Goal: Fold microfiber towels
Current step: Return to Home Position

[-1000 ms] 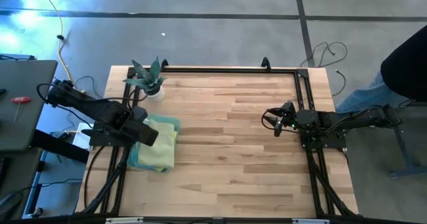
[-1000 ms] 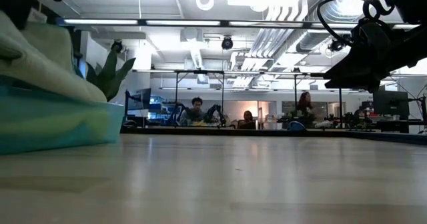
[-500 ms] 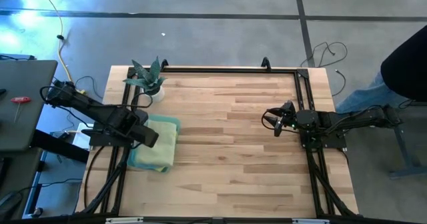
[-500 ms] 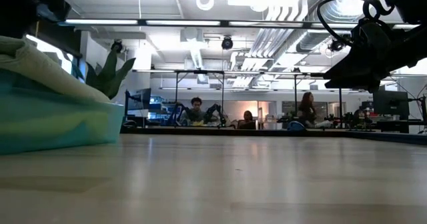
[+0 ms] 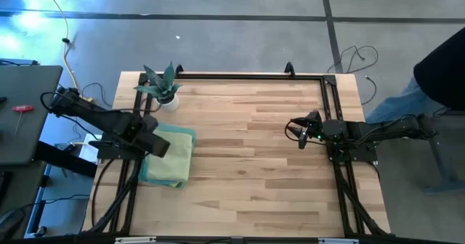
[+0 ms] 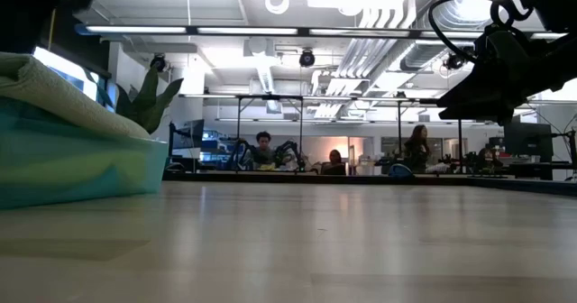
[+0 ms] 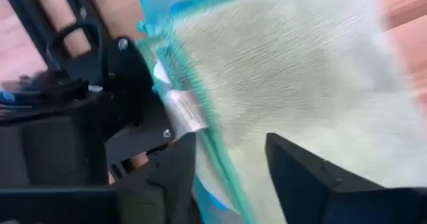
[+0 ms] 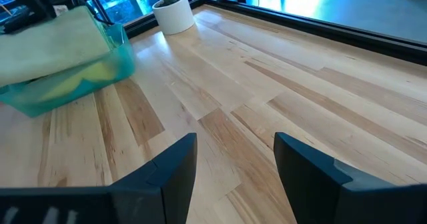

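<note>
A stack of folded microfiber towels (image 5: 174,157) lies at the table's left edge, a pale green towel (image 7: 287,71) on top and others beneath in a see-through teal bin. My left gripper (image 7: 230,177) points straight down over the stack's left edge (image 5: 149,144), open, with the pale green towel's teal-trimmed edge below the gap. My right gripper (image 5: 299,135) waits open above bare wood at the table's right side, its fingers (image 8: 167,171) aimed across the table toward the stack (image 8: 60,57). My left gripper stands open over the left edge (image 7: 200,124) of the pale green towel, pointing down. I cannot tell whether its fingertips touch the cloth. The towel lies flat on the stack.
A small potted plant (image 5: 163,88) stands at the far left corner, just behind the stack. Black frame rails (image 5: 251,75) run along the far edge and both sides. The bare wood (image 5: 247,164) between the two arms is free. A person (image 5: 443,62) stands beyond the right edge.
My left gripper has come down a little over the stack's left edge. The pale green towel's left part, raised a second ago, has sunk and now lies flat on the stack. The rest of the stack has stayed in place.
</note>
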Tool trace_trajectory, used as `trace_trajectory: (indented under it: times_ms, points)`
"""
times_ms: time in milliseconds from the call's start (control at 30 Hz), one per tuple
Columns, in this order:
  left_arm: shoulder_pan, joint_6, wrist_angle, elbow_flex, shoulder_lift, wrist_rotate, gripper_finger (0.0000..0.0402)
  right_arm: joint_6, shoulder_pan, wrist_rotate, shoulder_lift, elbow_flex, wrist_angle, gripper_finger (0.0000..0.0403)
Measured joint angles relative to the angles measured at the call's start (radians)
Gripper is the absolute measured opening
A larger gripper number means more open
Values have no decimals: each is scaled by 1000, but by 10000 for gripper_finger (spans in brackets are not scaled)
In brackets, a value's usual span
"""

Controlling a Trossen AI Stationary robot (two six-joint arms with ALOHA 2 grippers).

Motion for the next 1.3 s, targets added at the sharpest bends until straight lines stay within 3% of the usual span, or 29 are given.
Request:
trace_trajectory:
  times_ms: [67,200,333,533,633,900,1300]
  points:
    - [0,0,-13,56,-12,-45,188,0,0,0,0,0,0,193]
    - [-9,52,43,142,-21,-230,210,0,0,0,0,0,0,193]
    - [-54,248,188,172,-19,-402,213,0,0,0,0,0,0,193]
    - [-160,551,286,214,-68,-741,211,0,0,0,0,0,0,193]
    - [-170,717,333,213,-107,-813,211,0,0,0,0,0,0,193]
    - [-115,984,531,126,-280,-800,212,0,0,0,0,0,0,193]
    - [56,1238,1030,-305,-619,-638,212,0,0,0,0,0,0,193]
